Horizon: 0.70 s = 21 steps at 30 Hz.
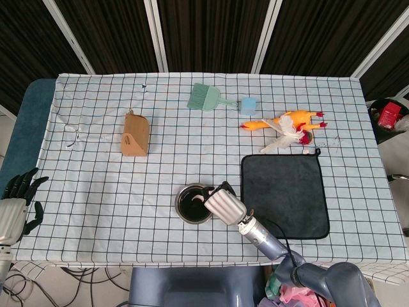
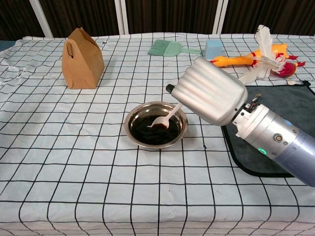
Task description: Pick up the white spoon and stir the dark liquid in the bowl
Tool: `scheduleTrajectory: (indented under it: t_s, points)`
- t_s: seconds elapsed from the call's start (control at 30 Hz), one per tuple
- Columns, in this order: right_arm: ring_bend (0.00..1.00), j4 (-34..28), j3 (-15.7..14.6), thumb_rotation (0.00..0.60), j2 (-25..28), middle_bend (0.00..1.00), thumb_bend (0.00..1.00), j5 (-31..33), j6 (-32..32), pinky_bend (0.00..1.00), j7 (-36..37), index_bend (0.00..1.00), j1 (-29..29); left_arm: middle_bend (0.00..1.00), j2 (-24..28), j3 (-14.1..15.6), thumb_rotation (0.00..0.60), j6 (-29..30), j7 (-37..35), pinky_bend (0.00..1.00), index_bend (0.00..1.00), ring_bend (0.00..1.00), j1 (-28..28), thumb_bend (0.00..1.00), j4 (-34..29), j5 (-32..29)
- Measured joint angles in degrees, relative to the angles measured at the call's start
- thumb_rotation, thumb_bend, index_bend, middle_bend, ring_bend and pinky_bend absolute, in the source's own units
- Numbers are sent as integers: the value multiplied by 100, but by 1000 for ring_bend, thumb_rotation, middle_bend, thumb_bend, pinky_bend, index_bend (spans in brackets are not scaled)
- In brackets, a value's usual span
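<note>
— From the head view, what have you got?

— The right hand sits just beside the steel bowl near the table's front edge, its silver back toward the camera. Under it I can just make out the white spoon reaching over the dark liquid. The left hand is well off at the table's front left corner, holding nothing, fingers loosely apart. Further back stand a brown paper bag, a green brush, a small blue block and a rubber chicken; a dark cloth mat lies just right of the bowl.

— And from the chest view?

— Much clearer. The right hand holds the white spoon by the end of its handle; the fingers themselves are hidden behind the palm, so I can't say how they wrap it. The spoon slopes down and its tip is dipped in the dark liquid, roughly mid-bowl.

— So it's mid-stir. How should it go?

— I'd judge small, slow circles, tip kept submerged and off the rim. The bowl is shallow and looks light, and nothing is steadying it, so a hard push against the wall could slide it or slop liquid onto the checked tablecloth.
</note>
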Motion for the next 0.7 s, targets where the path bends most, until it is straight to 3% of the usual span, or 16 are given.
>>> scheduleTrajectory:
  t_s: [0.7]
  points:
    - [1000,-854,-285,600,439,996,393,-163,143,1000,-392,794,-331,0,-6,11,600,16,25,0,168,0,2,727,-5,31]
